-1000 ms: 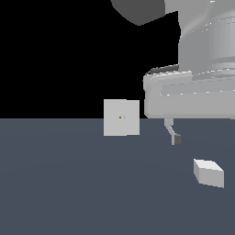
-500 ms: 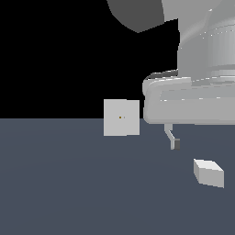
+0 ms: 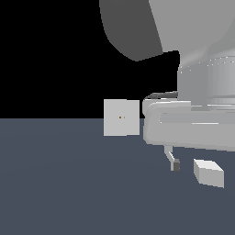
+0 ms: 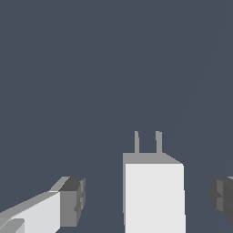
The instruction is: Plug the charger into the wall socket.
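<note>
Exterior view first: the wall socket [image 3: 121, 118] stands upright as a pale grey square plate on the far part of the dark grey worktop [image 3: 69, 183], with a tiny orange dot at its centre and black background behind its upper half. Just to the exterior view's right of the plate, the bulky pale body of the arm [image 3: 197, 87] fills the upper right of the picture. Below that body a single thin finger [image 3: 173, 161] with a darker tip reaches down towards the worktop; the other finger is not visible from this side. The charger [image 3: 209, 172], a small white-grey block, lies on the worktop near that finger, a little to the exterior view's right of it and apart from it. It is well apart from the wall socket, nearer the camera than the plate.

Wrist view shows the hand [image 4: 148, 200] spread wide, one dark finger pad [image 4: 73, 200] and the other [image 4: 222, 198] standing clear on either side of the charger [image 4: 154, 195]. Neither pad touches the block; worktop shows in the gaps on both sides, and the block sits closer to the second pad than to the first. Two thin prongs [image 4: 147, 142] stick out of the charger's far end, side by side, pointing away from the camera over bare worktop [image 4: 113, 68].
</note>
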`<control>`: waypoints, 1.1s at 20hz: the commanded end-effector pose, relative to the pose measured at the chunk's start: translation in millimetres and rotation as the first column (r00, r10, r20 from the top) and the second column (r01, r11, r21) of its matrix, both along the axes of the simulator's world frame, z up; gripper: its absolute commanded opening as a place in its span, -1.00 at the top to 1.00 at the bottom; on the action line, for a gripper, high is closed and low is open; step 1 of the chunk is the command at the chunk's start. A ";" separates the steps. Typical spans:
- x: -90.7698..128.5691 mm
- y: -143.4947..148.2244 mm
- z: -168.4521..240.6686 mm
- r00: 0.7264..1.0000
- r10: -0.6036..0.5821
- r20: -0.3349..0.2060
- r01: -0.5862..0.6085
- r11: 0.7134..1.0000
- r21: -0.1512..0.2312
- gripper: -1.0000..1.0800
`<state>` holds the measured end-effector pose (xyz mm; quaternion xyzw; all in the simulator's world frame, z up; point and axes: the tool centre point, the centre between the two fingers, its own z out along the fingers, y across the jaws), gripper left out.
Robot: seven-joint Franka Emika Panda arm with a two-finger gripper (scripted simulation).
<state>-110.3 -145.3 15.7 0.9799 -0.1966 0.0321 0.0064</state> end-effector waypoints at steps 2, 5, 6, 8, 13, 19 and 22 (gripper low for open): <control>0.7 0.0 -3.9 1.000 0.000 0.001 0.000 1.000 0.000 -0.92; 0.7 0.0 -3.9 1.000 0.000 0.001 0.000 1.000 0.000 1.00; 0.7 0.0 -3.9 1.000 0.000 0.001 0.000 1.000 0.000 1.00; 0.7 0.0 -3.9 1.000 0.000 0.001 0.000 1.000 0.000 1.00; 0.7 0.0 -3.8 1.000 0.000 0.001 0.000 1.000 0.000 1.00; 9.3 8.4 4.4 0.999 0.050 0.001 -0.050 0.999 -0.001 1.00; 19.7 20.1 14.6 0.993 0.114 0.001 -0.114 0.993 -0.002 1.00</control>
